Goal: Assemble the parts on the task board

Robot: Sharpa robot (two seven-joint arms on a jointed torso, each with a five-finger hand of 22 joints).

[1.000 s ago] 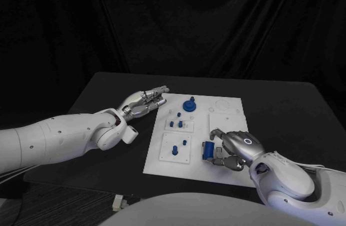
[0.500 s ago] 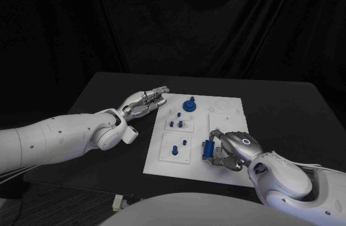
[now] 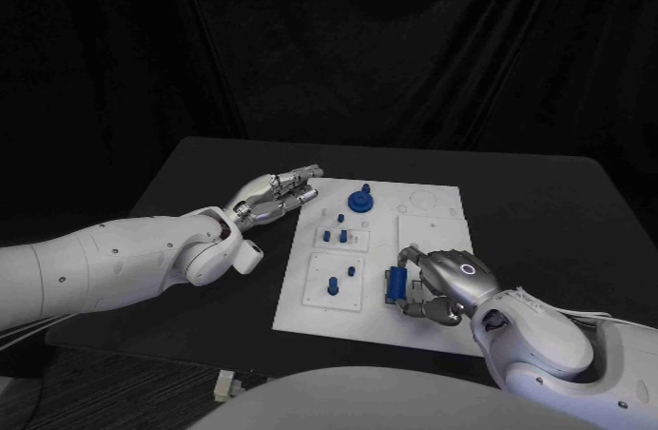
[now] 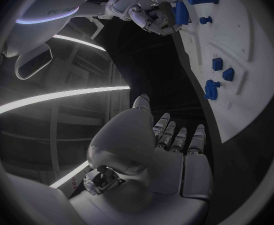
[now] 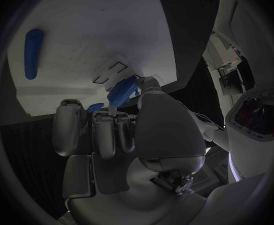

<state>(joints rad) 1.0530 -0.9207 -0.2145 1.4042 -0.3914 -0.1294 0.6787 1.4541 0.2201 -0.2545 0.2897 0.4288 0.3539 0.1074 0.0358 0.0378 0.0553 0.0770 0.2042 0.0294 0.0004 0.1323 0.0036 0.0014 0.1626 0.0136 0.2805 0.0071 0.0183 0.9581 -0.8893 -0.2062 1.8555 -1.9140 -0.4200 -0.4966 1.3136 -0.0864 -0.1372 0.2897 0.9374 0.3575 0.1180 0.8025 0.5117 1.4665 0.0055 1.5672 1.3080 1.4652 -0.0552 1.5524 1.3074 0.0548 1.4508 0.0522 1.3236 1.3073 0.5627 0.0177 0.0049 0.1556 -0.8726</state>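
Parts [image 3: 359,201] crowd task board [image 3: 436,327] around right hand [image 3: 441,283].

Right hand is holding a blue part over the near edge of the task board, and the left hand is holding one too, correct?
Not quite. The left hand holds nothing; it rests by the task board's far left edge, as the head view shows. The right hand does grip a blue part there.

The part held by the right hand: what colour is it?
Blue part, clearest in the head view.
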